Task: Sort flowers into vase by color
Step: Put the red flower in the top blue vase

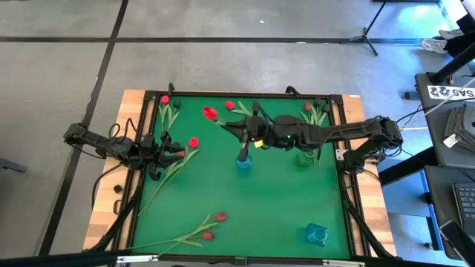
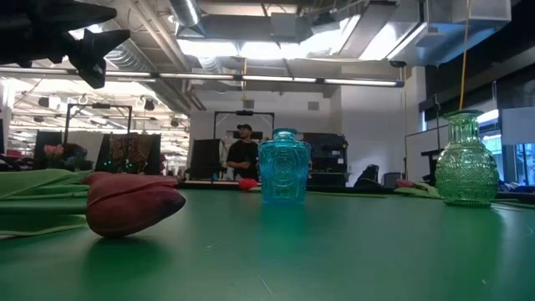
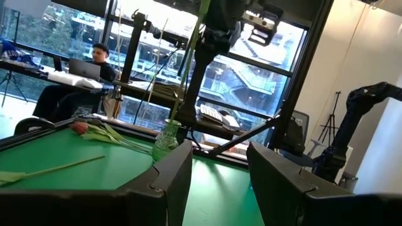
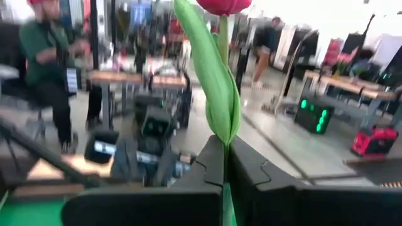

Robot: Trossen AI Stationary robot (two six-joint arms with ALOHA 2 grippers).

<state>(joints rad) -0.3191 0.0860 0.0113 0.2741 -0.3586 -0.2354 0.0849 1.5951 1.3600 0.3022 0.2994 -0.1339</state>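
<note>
From above, your right tool (image 1: pixel 249 134) grips a red tulip (image 1: pixel 210 113) over the blue vase (image 1: pixel 243 163); the green vase (image 1: pixel 304 158) and teal jar (image 1: pixel 316 234) look empty. Left tool (image 1: pixel 167 152) hovers unclenched at the surface's (image 1: pixel 274 208) left. The right wrist view shows fingers (image 4: pixel 207 164) clamping the stem. No readable labels.

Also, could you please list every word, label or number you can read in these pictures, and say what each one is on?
"SAS": dark letters on a white label at the high view's right edge; the marks before them are too small to read.
Blue vase and green vase: embossed patterns only, no text.
Everything else, including the room behind: nothing legible.
</note>
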